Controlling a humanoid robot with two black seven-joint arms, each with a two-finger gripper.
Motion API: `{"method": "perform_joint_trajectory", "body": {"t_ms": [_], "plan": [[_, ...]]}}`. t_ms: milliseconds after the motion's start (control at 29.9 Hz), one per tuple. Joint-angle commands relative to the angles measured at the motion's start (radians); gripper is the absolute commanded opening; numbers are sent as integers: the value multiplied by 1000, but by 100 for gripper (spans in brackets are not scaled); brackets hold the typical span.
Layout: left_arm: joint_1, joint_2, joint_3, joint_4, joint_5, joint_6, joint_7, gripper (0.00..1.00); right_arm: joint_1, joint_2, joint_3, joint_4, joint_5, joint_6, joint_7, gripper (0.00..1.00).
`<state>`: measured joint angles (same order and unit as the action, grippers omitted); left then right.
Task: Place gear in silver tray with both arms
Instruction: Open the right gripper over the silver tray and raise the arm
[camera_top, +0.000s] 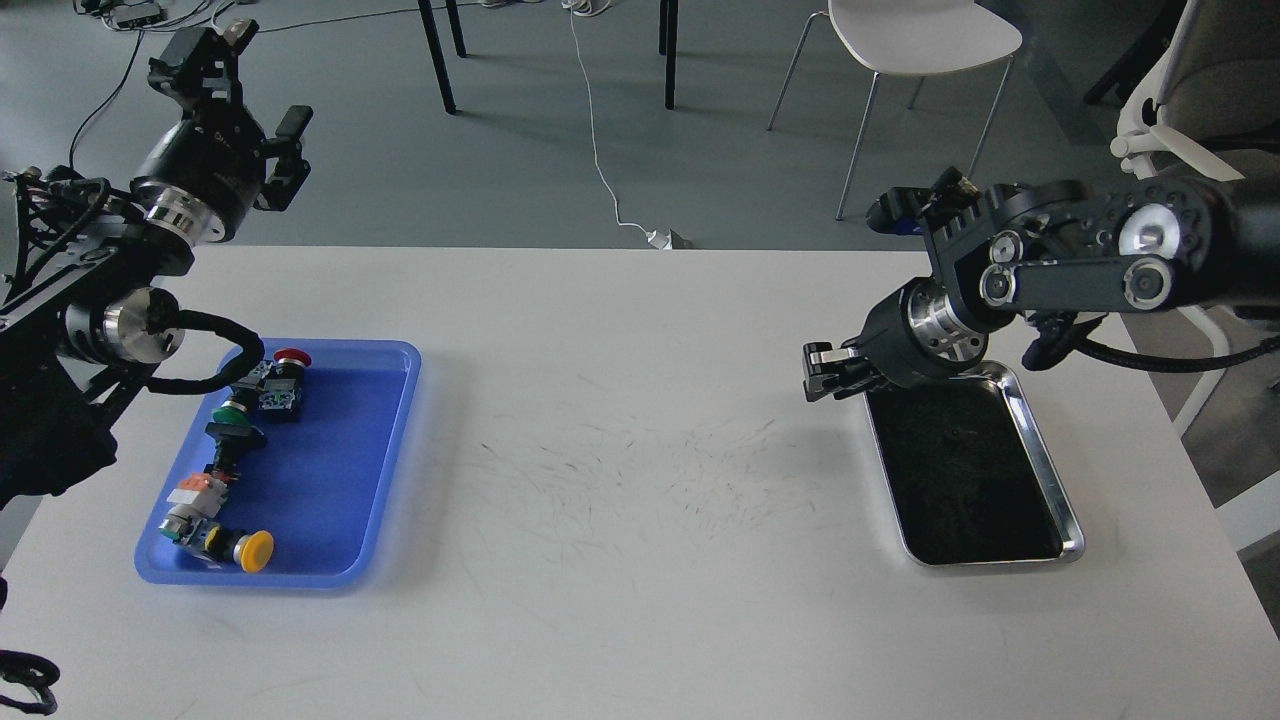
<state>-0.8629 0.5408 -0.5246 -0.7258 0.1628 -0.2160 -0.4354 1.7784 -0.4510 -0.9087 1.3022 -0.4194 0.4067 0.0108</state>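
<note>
The shiny rectangular stainless-steel tray (1050, 470) with its raised rim and dark floor lay on the right side of the white desk (620, 520), its long axis running away from the robot, and nothing could be seen inside it. The parts to be moved, a row of push-button switches with red, green and yellow caps (235, 450), sat in the larger blue plastic tray (390, 440) on the left side, well apart from the steel one. The right tool (822, 372) hovered just beside the steel tray's far left corner, pointing left; it looked empty, and its fingers were closed. The left tool (240, 100) was raised beyond the desk's far left edge, its two fingers spread wide and holding nothing. The left arm was clearly the nearer one to the switches, which lay toward the robot and below its tool, so a pick would likely fall to it.
</note>
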Motion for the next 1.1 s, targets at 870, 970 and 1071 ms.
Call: {"method": "perform_joint_trajectory", "body": {"t_ms": [870, 970, 1071], "plan": [[-4, -10, 2, 0, 1, 13, 1, 93, -332, -112, 80, -69, -210, -174, -9, 94], [-4, -12, 3, 0, 1, 13, 1, 93, -292, -176, 129, -48, -210, -170, -9, 97], [-4, -16, 5, 0, 3, 15, 3, 93, -237, -228, 169, -2, -194, -166, -5, 97]]}}
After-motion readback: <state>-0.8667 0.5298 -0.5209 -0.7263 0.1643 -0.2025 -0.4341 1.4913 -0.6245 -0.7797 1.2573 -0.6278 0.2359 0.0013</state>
